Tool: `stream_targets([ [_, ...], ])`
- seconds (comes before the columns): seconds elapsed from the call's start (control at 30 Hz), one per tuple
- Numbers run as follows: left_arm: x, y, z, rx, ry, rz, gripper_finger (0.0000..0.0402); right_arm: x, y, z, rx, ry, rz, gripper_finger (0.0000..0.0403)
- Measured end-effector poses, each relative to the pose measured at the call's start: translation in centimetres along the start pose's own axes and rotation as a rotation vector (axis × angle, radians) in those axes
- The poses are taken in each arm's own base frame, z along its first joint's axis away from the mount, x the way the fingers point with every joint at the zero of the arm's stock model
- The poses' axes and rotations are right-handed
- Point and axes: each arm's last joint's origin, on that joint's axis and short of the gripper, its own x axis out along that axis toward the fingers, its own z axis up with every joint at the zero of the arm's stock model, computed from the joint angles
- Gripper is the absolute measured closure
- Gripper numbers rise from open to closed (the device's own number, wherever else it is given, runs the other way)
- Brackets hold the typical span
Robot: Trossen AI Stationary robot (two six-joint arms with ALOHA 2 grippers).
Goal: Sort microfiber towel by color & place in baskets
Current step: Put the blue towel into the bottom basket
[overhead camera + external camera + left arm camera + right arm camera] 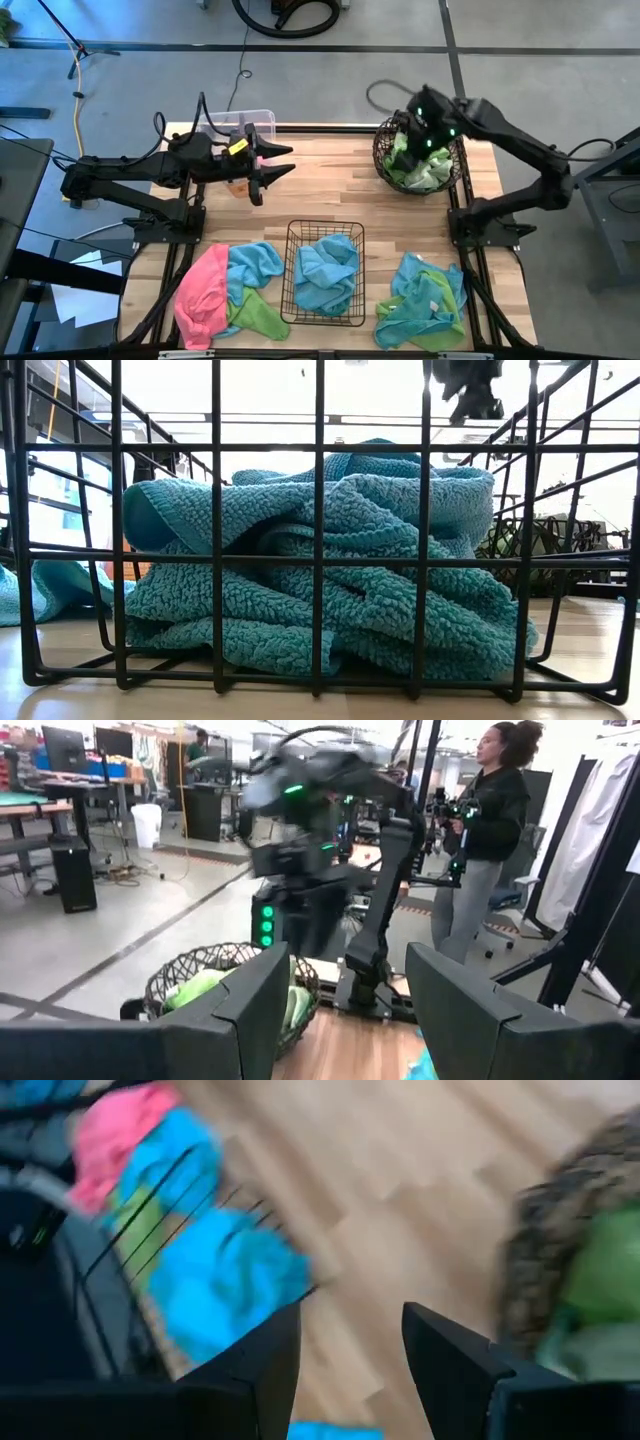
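Note:
The round wire basket (418,165) at the far right holds green towels (425,170). My right gripper (425,125) hovers open above it, nothing between its fingers (350,1320). The black wire-grid basket (325,270) at the near middle holds blue towels (330,570). A heap of pink (203,295), blue (256,263) and green (258,315) towels lies at the near left. A blue and green heap (425,300) lies at the near right. My left gripper (268,165) waits open and level over the far left, in front of the clear tub (245,122).
Bare wooden table top (330,190) lies between the two arms and the black basket. Beyond the table's right side a person (490,830) stands in the room. The right arm's base (485,225) stands at the table's right edge.

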Motion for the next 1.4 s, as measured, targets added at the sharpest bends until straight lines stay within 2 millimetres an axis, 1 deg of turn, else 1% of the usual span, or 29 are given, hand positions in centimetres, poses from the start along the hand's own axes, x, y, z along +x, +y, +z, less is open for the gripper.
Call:
stream_targets([
  [0.17, 0.0, 0.0, -0.1, -0.019, 0.007, -0.018, 0.0212, 0.3, 4.8, -2.6, -0.13, -0.016, 0.129, 0.023],
  [0.27, 0.0, -0.2, 0.0, -0.046, 0.001, -0.058, 0.0212, 0.4, 7.6, -3.8, -0.221, -0.09, 0.207, 0.023],
  [0.33, 0.0, -0.2, 0.1, -0.046, 0.001, -0.081, 0.0212, 0.5, 9.3, -4.2, -0.296, -0.175, 0.241, 0.023],
  [0.43, -0.1, -0.3, 0.1, -0.046, 0.0, -0.087, 0.0212, 0.2, 12.0, -4.5, -0.443, -0.355, 0.287, 0.023],
  [0.5, -0.2, -0.2, 0.2, -0.046, -0.007, -0.087, 0.0212, -0.2, 13.4, -4.5, -0.539, -0.49, 0.293, 0.023],
  [0.57, -0.2, -0.3, 0.4, -0.041, -0.023, -0.089, 0.0212, -0.7, 14.3, -4.3, -0.607, -0.632, 0.259, 0.023],
  [0.67, -0.2, -0.3, 0.5, -0.029, -0.039, -0.09, 0.0212, -1.4, 14.8, -3.9, -0.672, -0.799, 0.157, 0.023],
  [0.77, -0.2, -0.3, 0.6, -0.019, -0.05, -0.09, 0.0212, -1.9, 14.9, -3.5, -0.651, -0.884, 0.106, 0.023],
  [0.97, -0.2, -0.3, 0.7, -0.02, -0.06, -0.09, 0.0212, -1.3, 14.8, -3.3, -0.641, -0.862, 0.083, 0.023],
  [1.13, -0.2, -0.3, 0.8, -0.027, -0.064, -0.091, 0.0212, -0.7, 14.9, -3.2, -0.701, -0.848, 0.049, 0.023],
  [1.23, -0.2, -0.3, 0.7, -0.048, -0.062, -0.095, 0.0212, -0.6, 14.9, -3.2, -0.677, -0.845, 0.06, 0.023],
  [1.4, -0.2, -0.5, 0.7, -0.086, -0.045, -0.178, 0.0212, -0.4, 14.9, -3.2, -0.655, -0.831, 0.068, 0.023],
])
